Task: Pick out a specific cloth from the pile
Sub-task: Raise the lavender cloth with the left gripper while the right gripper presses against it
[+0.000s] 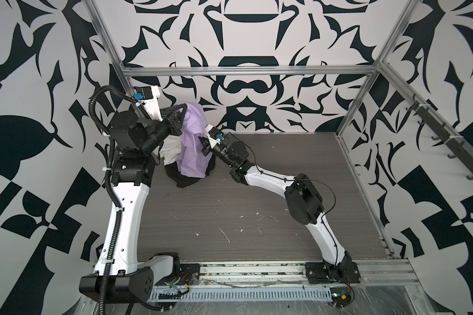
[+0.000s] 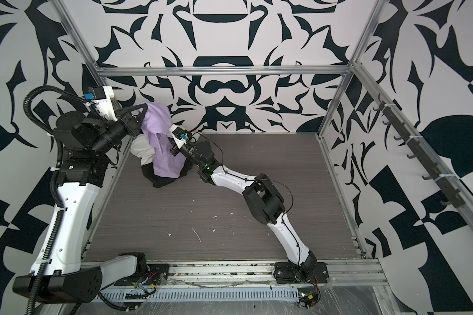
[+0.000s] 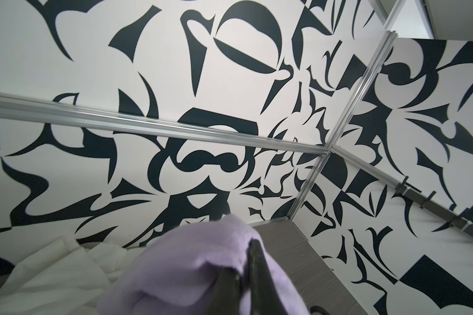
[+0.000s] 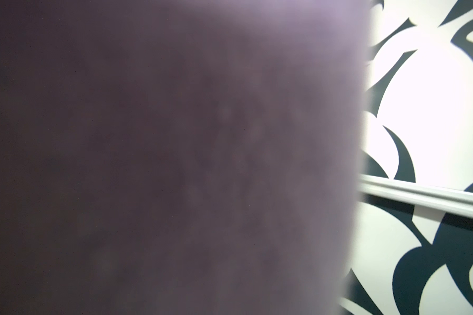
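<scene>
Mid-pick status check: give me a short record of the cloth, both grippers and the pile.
cloth: lavender, hangs from the left gripper, lower end draped over the pile
left gripper: jaws shut on cloth, raised at back left
right gripper: shut, tips hidden behind cloth; a grip cannot be told
pile: white cloth and black cloth, on table
right wrist view: mostly blocked by cloth
</scene>
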Action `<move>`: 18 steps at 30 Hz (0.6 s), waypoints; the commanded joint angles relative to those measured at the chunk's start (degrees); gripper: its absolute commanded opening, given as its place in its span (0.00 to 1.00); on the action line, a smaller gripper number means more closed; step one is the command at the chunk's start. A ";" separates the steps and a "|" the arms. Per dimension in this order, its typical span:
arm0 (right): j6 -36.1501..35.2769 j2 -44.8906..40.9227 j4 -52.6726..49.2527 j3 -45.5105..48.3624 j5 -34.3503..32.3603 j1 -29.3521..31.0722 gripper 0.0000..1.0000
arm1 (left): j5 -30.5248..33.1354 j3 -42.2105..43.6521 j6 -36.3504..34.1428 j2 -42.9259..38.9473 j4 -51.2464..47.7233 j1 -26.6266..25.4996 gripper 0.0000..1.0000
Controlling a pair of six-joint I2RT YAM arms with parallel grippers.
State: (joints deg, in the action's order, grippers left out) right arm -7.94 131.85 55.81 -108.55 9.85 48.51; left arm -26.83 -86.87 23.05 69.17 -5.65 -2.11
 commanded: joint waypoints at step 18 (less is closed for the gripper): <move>-1.84 -14.82 1.32 -0.94 2.13 -1.31 0.00 | 1.50 -12.77 0.88 3.41 -0.63 -9.32 0.00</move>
State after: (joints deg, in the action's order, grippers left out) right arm -8.56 122.76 52.82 -109.40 11.00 47.18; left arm -26.30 -97.93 24.03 72.14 -6.24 -10.26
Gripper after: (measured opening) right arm 0.069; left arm 0.084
